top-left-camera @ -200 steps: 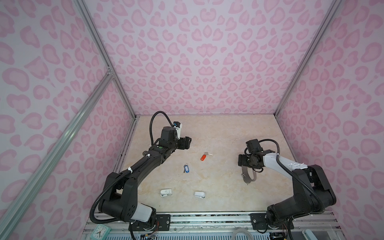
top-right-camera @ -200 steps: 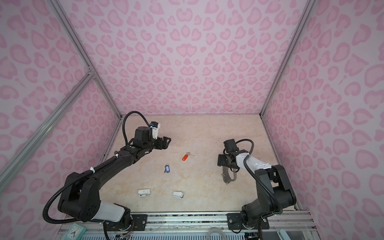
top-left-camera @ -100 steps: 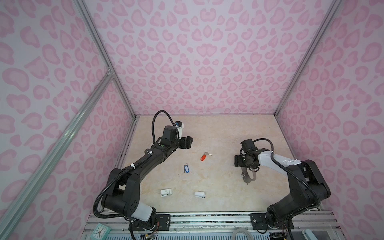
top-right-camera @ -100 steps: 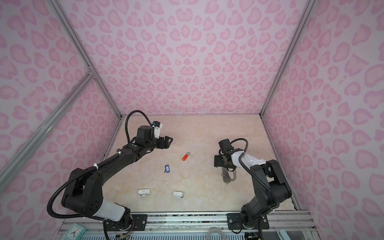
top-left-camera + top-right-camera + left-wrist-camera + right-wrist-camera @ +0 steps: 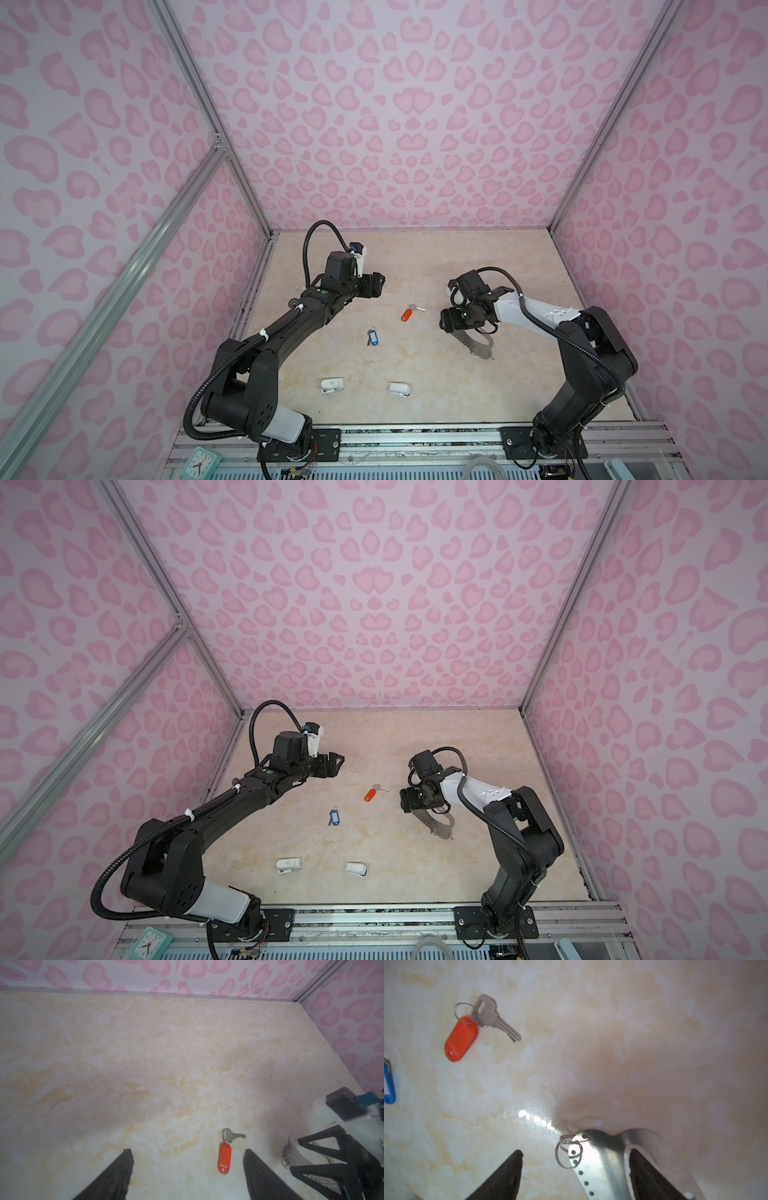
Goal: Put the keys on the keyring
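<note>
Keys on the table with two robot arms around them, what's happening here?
Nothing is held yet. The left gripper, fingers open, hovers pointing toward the red-tagged key, which lies on the table not far from the blue-tagged key. The right gripper, fingers also open, sits low over one end of the metal keyring holder, straddling it without closing. Neither key is on the holder's rings.

My top views both looked steeply down from high over the near edge, far off, sharing the whole marble tabletop (image 5: 457,257). Left wrist camera sat well above the table, facing the back wall (image 5: 187,972) past the red-tagged key (image 5: 224,1159). Right wrist camera looked close down on that key, plus the keyring (image 5: 602,1163).
</note>
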### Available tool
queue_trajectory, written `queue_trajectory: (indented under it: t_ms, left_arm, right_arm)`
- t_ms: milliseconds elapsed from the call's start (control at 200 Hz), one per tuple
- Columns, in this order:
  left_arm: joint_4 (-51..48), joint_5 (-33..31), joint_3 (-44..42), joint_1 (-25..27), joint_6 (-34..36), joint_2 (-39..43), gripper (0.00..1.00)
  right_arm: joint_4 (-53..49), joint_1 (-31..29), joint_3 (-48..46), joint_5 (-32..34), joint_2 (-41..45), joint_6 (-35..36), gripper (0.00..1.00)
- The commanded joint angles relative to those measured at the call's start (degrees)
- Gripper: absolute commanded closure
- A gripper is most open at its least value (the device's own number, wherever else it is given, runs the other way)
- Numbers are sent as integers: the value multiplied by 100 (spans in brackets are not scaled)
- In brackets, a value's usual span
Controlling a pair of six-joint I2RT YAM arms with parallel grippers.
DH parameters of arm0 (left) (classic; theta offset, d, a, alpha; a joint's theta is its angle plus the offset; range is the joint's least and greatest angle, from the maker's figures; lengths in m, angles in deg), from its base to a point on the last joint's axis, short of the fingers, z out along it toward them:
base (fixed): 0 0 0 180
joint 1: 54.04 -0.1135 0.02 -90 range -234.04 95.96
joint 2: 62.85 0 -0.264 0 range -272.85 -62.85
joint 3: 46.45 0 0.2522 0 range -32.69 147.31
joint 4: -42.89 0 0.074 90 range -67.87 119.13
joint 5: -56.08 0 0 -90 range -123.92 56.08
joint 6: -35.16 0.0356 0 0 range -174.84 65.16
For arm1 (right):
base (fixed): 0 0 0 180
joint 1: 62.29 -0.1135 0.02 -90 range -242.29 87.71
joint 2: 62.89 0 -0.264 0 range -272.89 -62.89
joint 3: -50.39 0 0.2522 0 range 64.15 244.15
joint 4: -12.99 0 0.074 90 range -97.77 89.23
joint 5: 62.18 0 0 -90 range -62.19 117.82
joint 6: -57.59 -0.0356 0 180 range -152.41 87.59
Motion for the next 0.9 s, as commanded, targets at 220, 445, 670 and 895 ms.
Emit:
queue_trajectory:
  t_ms: [220,445,670,895]
  left_arm:
    - [-361,-453,398,999,1170,-442,29]
    - [-495,-148,952,1773,1647,-1197,41]
    - [-363,258,1306,2314,1638,-1918,55]
    - [-260,224,1708,2710,1673,-2534,68]
  right_arm:
    - [-266,637,227,101,1036,817,29]
    - [-306,1160,-26,307,1649,766,34]
    - [-131,1356,-517,785,2306,612,41]
    - [83,1351,-840,776,2628,631,45]
